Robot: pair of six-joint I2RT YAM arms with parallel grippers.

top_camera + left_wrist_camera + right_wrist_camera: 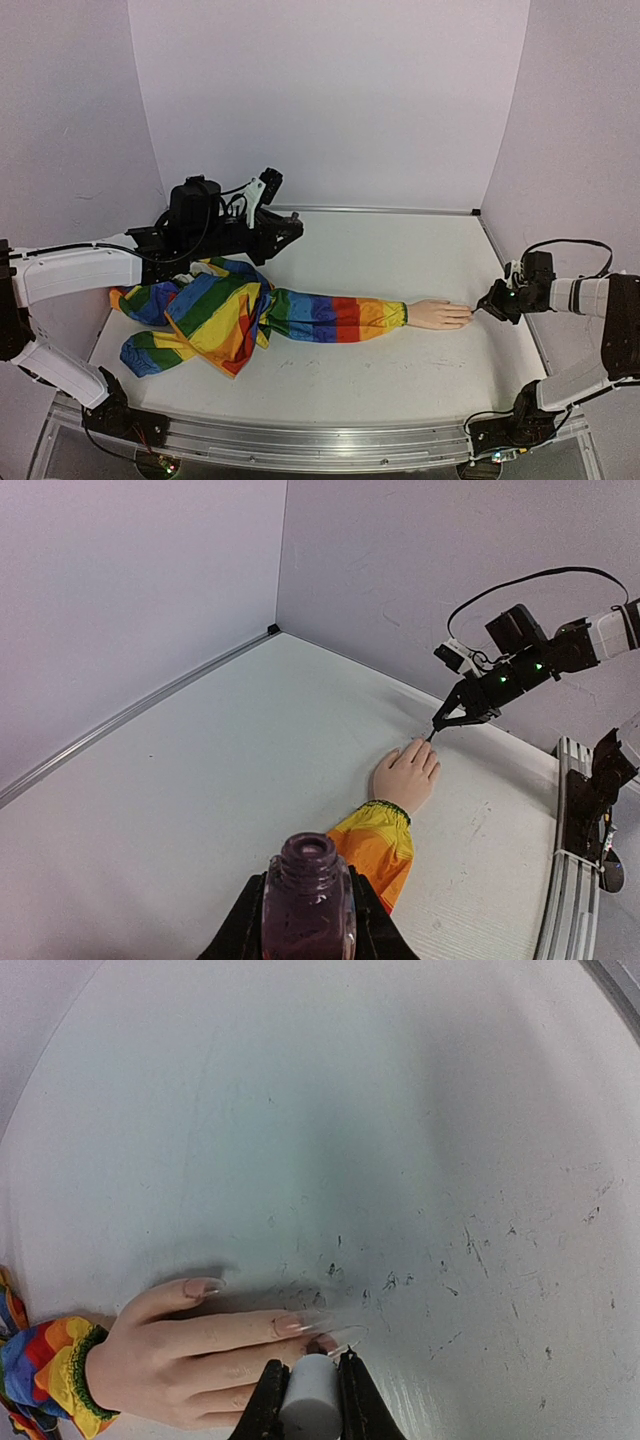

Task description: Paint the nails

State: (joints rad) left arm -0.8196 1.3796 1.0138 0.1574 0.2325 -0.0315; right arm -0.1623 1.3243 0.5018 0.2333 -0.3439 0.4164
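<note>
The nails point toward the bench's right edge, apparently touching the brush clamped in the nearer right gripper.

Long nails, pale peach, glossy, pointed tips

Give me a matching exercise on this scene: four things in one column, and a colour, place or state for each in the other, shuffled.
Things
1. Bottle
2. Cap
3. Hand
4. Sleeve

Descriptions
A. rainbow-striped
B. whitish, clamped in the right gripper
C. pale peach, lying on the table
D. open, dark purple, held in the left gripper

Pairs: 1-D, 2-B, 3-C, 4-A
</note>
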